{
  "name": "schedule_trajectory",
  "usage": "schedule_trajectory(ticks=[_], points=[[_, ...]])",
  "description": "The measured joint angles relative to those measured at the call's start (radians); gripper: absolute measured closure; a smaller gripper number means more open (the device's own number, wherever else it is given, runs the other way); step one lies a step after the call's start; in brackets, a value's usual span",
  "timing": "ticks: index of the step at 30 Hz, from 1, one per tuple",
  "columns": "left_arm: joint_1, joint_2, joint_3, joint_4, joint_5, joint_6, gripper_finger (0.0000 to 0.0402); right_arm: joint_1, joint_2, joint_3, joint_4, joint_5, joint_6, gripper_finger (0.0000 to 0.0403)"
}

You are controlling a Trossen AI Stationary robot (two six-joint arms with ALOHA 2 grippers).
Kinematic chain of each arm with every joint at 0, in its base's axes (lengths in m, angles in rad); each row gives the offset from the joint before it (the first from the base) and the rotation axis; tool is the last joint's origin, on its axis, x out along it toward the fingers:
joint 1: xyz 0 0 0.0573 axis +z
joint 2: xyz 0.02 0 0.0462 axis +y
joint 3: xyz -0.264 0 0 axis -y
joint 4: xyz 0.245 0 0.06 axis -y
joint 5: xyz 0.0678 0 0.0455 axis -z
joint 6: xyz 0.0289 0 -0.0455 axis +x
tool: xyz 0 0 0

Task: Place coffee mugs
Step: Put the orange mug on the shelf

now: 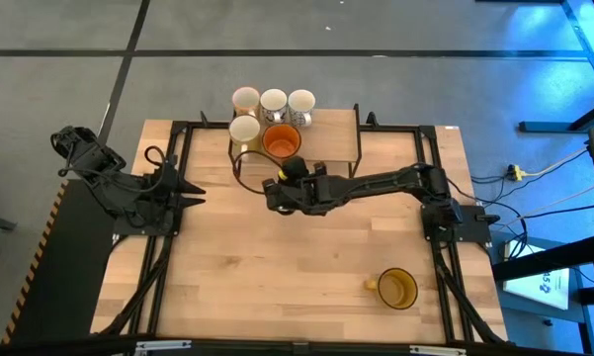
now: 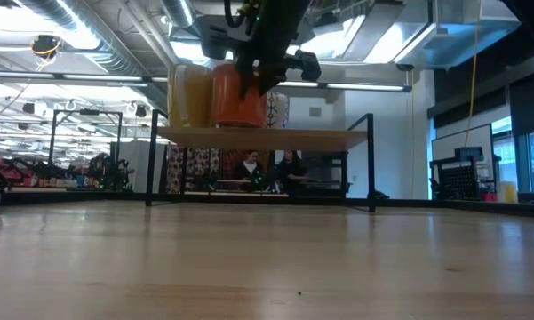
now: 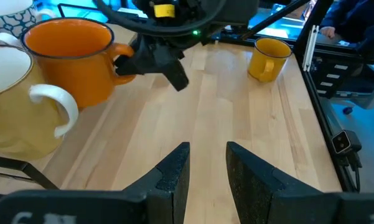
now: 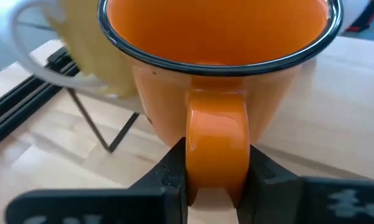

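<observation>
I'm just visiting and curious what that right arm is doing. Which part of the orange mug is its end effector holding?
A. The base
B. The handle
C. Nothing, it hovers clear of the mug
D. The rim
B. In the right wrist view the two dark fingers sit on either side of the orange mug's handle, the right end effector shut on it, on the raised shelf.

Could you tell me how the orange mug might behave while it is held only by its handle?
The orange enamel-looking mug with a dark rim looks rigid. Gripped by the right claw on its glossy handle alone, it may slip or swing. It appears empty, so probably light.
</observation>
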Motion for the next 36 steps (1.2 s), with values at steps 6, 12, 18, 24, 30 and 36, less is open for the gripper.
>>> schedule_trajectory(ticks=[6, 12, 18, 24, 30, 36], points=[[0.000, 0.000, 0.000, 0.000, 0.000, 0.000, 0.0303, -0.024, 0.002, -0.008, 0.013, 0.004, 0.009, 0.0340], [0.000, 0.000, 0.000, 0.001, -0.001, 0.023, 0.0303, -0.052, 0.018, -0.008, 0.061, -0.029, 0.007, 0.0340], [0.000, 0.000, 0.000, 0.002, -0.001, 0.024, 0.0303, -0.057, 0.029, -0.007, 0.092, -0.019, 0.037, 0.0340], [0.000, 0.000, 0.000, 0.002, -0.001, 0.024, 0.0303, -0.057, 0.030, -0.008, 0.120, -0.045, 0.031, 0.0281], [0.000, 0.000, 0.000, 0.001, 0.000, 0.025, 0.0303, -0.056, 0.030, -0.008, 0.172, -0.053, 0.001, 0.0231], [0.000, 0.000, 0.000, 0.001, 0.000, 0.025, 0.0303, -0.056, 0.030, -0.009, 0.194, -0.074, -0.031, 0.0219]])
